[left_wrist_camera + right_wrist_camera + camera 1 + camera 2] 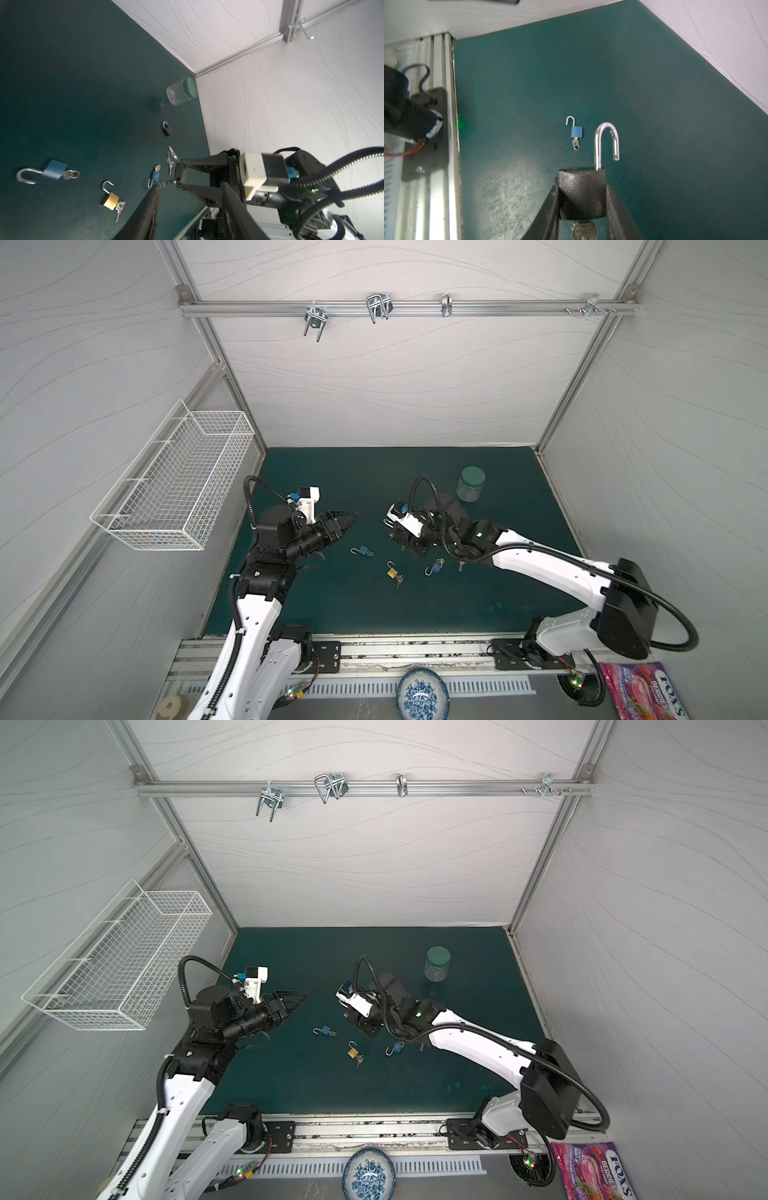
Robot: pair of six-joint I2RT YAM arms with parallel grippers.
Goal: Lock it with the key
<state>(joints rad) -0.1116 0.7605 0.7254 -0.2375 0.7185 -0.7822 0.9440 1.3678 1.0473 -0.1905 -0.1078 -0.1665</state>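
Padlock (581, 197) clamped in right hand (581, 185), shackle (598, 149) open

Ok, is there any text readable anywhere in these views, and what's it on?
"FOX'S": on the pink candy bag, front right corner in both top views.
"BERRIES": same bag, beside the brand name.
The bag's smaller print: too blurred to read.
Brass padlock: a stamped mark, too small to read.
Black padlock in the right pincer: no lettering shows.
Nothing else is legible.
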